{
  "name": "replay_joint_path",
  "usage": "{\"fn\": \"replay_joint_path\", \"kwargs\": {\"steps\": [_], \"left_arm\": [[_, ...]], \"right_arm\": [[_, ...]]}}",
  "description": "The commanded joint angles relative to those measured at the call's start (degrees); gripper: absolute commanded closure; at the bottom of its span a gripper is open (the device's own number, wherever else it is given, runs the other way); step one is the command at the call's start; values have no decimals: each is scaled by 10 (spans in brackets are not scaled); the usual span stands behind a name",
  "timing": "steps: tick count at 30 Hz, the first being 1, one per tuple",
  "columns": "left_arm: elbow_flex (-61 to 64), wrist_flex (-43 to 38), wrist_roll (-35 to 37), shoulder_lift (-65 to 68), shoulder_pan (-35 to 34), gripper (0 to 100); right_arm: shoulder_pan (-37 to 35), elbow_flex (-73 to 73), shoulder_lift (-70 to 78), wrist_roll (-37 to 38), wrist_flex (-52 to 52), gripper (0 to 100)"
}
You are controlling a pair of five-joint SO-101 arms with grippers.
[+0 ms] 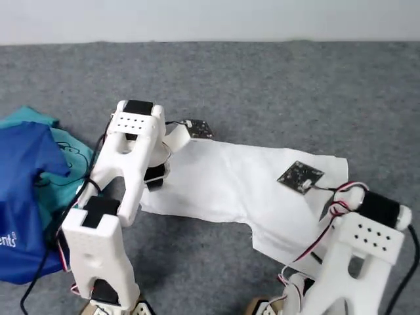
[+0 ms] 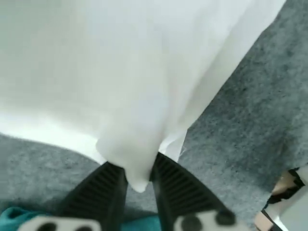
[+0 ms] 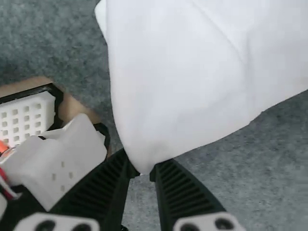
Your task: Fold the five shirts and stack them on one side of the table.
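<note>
Desk (image 1: 275,85): grey, felt-like surface.
White shirt (image 1: 223,180): spread flat across mid-desk, between both arms.
Blue shirt (image 1: 23,197): heaped at desk's left side, overlapping teal shirt (image 1: 69,154).
Left claw (image 2: 138,169): pinching white shirt's edge nearest the heap.
Right claw (image 3: 141,168): pinching a fold at the opposite end.

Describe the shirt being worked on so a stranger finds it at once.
On the grey felt-covered table, look at the middle. The white cloth shirt lies spread there, pinched by the left claw and the right claw. It alone is white; the blue cloth shirt and teal cloth shirt sit heaped off to one side.
</note>
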Motion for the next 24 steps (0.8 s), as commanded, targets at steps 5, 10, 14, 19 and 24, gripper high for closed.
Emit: {"fn": "replay_joint_path", "kwargs": {"steps": [5,10,14,19,24], "left_arm": [[-2,14,-4,4,0,980],[-2,15,15,-54,-4,887],[1,15,33,-136,-3,836],[1,15,32,-211,-4,830],[11,13,34,-211,-3,906]], "right_arm": [[6,21,-15,4,17,932],[29,-9,-16,-40,18,707],[34,-71,-15,-47,15,692],[32,-107,-10,-49,-30,692],[19,-87,-10,-88,-132,821]]}}
